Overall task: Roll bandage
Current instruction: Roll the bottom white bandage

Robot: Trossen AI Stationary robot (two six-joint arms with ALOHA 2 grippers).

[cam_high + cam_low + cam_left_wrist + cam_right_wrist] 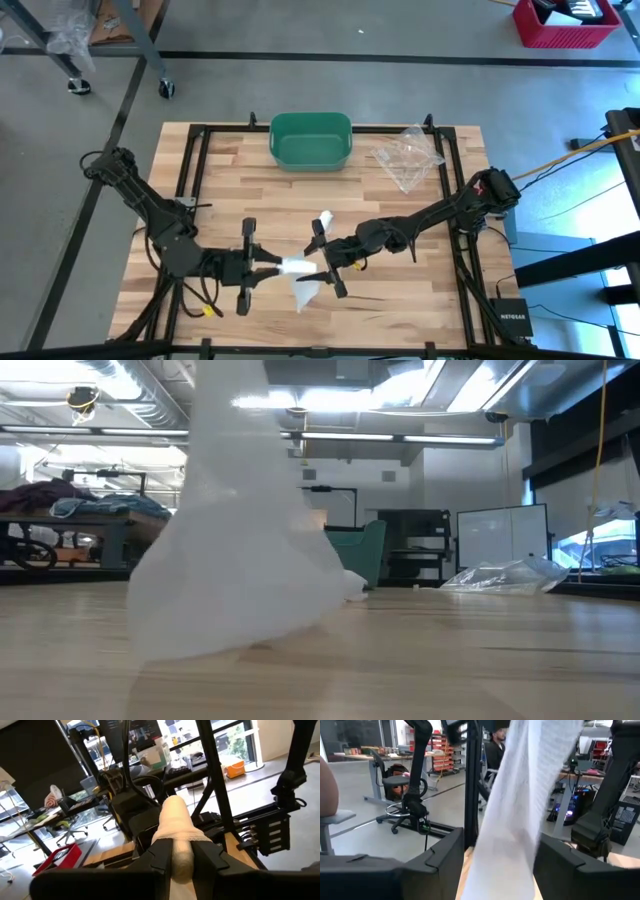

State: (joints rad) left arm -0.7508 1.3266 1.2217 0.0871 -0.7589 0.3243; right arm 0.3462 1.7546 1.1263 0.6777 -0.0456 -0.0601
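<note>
A white bandage is partly wound into a roll [296,266], which also shows in the left wrist view [174,827]. My left gripper [276,266] is shut on the roll at the table's near middle. The loose strip [520,805] runs from the roll between the half-open fingers of my right gripper [328,262]. A separate white piece lies on the table beyond the gripper [325,220], and the strip hangs down. In the low view the strip's lower end [230,625] rests on the table. My left gripper pinches the roll's near end [181,854] between its two fingers. The fingers lie level, coming from the table's left, along the roll. The roll sticks out past the fingertips, clear of the table. My right gripper stands around the loose strip [505,845]; I cannot tell whether its fingers [445,857] touch it.
A green bin [311,140] stands at the table's far middle. A clear plastic bag [408,155] lies to its right. Black frame rails run along the table's edges [190,170]. Bare wood [400,300] lies near the front right.
</note>
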